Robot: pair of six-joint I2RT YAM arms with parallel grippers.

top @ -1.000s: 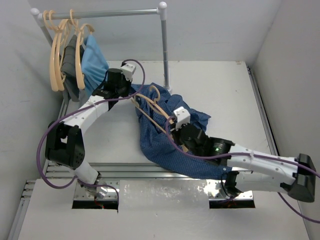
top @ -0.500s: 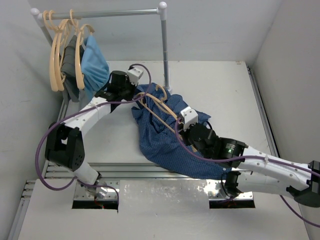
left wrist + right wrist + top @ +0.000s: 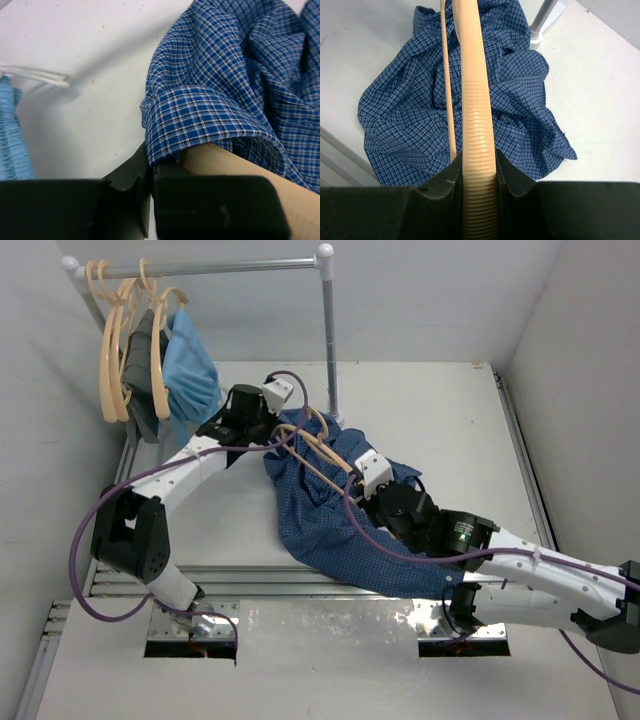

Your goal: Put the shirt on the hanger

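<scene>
The dark blue checked shirt (image 3: 320, 525) lies crumpled in the middle of the table. The pale peach hanger (image 3: 315, 445) lies slanted across its upper part, hook toward the rack post. My left gripper (image 3: 272, 435) is shut on a folded hem of the shirt (image 3: 210, 115), pinched at the fingertips of the left gripper (image 3: 149, 160), with the hanger's end (image 3: 240, 167) showing under that cloth. My right gripper (image 3: 352, 480) is shut on the ribbed arm of the hanger (image 3: 477, 115), which it holds above the shirt (image 3: 410, 115); the right gripper (image 3: 479, 172) has its jaws tight on both sides.
A clothes rack stands at the back left, with its rail (image 3: 200, 267) and a post (image 3: 328, 330) just behind the shirt. On it hang several spare hangers (image 3: 115, 350), a light-blue garment (image 3: 190, 365) and a dark grey garment (image 3: 140, 350). Metal rails (image 3: 250, 580) run along the table's near edge.
Both grippers have shifted a little to the right, carrying the hanger and the shirt's hem with them. The shirt has bunched closer round the hanger.
</scene>
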